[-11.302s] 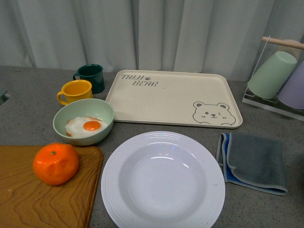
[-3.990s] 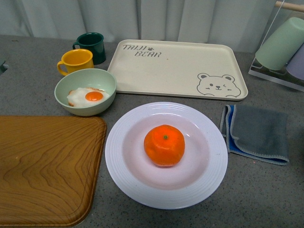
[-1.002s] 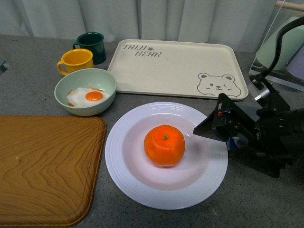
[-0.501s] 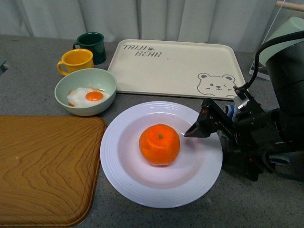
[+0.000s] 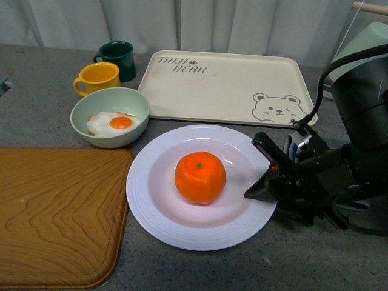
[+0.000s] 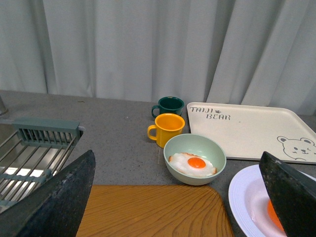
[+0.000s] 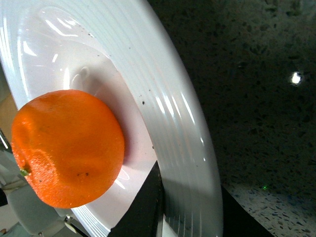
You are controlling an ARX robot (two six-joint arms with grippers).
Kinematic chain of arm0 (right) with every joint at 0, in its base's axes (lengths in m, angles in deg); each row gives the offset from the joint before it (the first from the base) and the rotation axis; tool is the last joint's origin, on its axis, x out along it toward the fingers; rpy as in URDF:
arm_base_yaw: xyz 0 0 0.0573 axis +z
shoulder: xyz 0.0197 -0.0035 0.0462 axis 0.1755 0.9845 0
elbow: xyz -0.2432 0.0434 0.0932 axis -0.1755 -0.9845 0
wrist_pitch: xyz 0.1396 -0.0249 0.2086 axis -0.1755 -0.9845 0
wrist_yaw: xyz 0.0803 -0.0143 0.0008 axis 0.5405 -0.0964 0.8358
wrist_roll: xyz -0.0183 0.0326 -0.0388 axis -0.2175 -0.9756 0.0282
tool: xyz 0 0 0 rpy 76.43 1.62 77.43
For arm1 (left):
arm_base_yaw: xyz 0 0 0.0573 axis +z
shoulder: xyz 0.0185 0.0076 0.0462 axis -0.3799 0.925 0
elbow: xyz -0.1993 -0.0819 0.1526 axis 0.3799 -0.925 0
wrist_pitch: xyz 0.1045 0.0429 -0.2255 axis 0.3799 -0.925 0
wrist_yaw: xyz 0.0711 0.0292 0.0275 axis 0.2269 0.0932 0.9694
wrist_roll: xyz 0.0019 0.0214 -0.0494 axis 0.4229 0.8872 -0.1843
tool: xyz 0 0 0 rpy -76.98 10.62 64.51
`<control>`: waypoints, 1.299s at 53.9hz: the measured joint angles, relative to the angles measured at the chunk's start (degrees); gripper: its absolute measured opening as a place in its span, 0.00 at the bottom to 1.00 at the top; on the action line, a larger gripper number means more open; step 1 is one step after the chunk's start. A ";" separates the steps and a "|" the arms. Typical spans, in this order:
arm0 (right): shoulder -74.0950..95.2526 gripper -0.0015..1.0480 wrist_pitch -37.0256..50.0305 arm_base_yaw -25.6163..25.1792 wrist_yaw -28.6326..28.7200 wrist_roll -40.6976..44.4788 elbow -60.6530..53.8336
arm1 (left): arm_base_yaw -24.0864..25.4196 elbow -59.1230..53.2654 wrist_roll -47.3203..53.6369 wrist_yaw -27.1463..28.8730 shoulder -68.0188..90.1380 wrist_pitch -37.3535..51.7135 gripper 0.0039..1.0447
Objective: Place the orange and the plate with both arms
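Shows glossy white glaze, ridged at the rim, on the plate (image 5: 138, 182) and dimpled, shiny skin on the orange (image 5: 200, 177). Looks matt, speckled stone-grey across the table (image 5: 42, 115), with smooth grained wood on the board (image 5: 54, 212) at its front left corner.

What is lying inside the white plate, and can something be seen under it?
Inside the plate lies the orange, in the middle of its well. The right tool clamps its rim. Under the plate nothing can be seen: it covers the grey table there.

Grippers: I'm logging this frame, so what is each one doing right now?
Left gripper: open, holding nothing.
Right gripper: shut on the plate at its rim.
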 joint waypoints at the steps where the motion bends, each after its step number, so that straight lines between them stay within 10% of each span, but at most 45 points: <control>1: -0.24 0.13 0.02 -0.13 0.26 0.09 0.02 | 0.00 0.00 0.00 0.00 0.00 0.00 0.94; 38: -4.76 0.04 29.09 -4.17 7.80 -8.13 -8.46 | 0.00 0.00 0.00 -0.02 0.00 0.00 0.94; 70: 14.16 0.04 15.56 -6.58 6.99 -12.09 25.18 | 0.00 0.00 0.00 -0.02 0.00 0.00 0.94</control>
